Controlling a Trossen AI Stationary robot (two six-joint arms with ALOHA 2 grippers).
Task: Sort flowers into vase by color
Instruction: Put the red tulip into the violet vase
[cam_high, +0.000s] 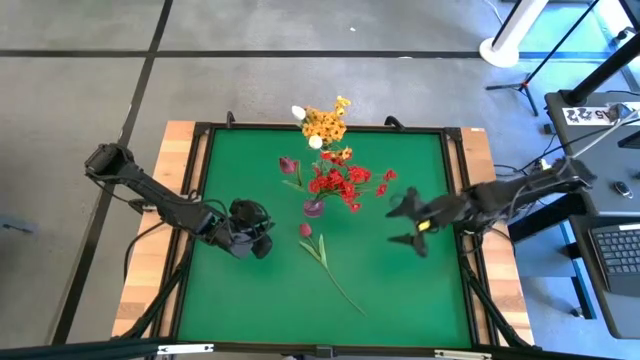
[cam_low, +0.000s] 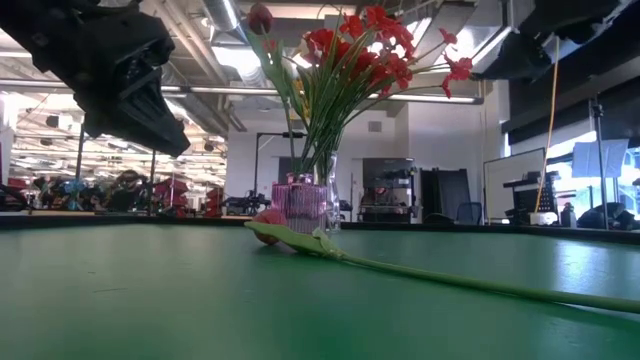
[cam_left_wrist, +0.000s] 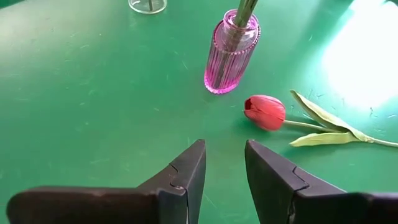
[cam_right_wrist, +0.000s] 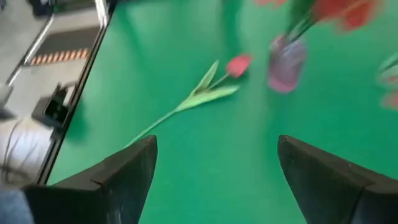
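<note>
The tabletop (cam_high: 250, 300) is a flat green surface with a smooth, slightly glossy look inside a dark frame. At centre frame in the high view stands a pink vase (cam_high: 314, 207) of ribbed translucent glass, narrow at the neck, holding red blossom clusters (cam_high: 345, 182) and one dark red bud (cam_high: 288, 164) on thin green stems. Above it, near the upper edge of the green, a second vase (cam_left_wrist: 147, 5) of clear glass carries yellow-orange blossom clusters (cam_high: 325, 124) and white buds (cam_high: 298, 111).

One loose flower (cam_high: 322, 250) lies flat just below the pink vase: a smooth rounded red bud (cam_left_wrist: 265, 112), long pointed leaves, and a slim stem running toward lower right.

The left pincer (cam_high: 262, 240) sits left of centre, close to the loose bud; its dark wedge-shaped fingers (cam_left_wrist: 186, 174) stand partly apart with nothing between them. The right pincer (cam_high: 402, 222) hovers right of centre, fingers spread wide and empty.
</note>
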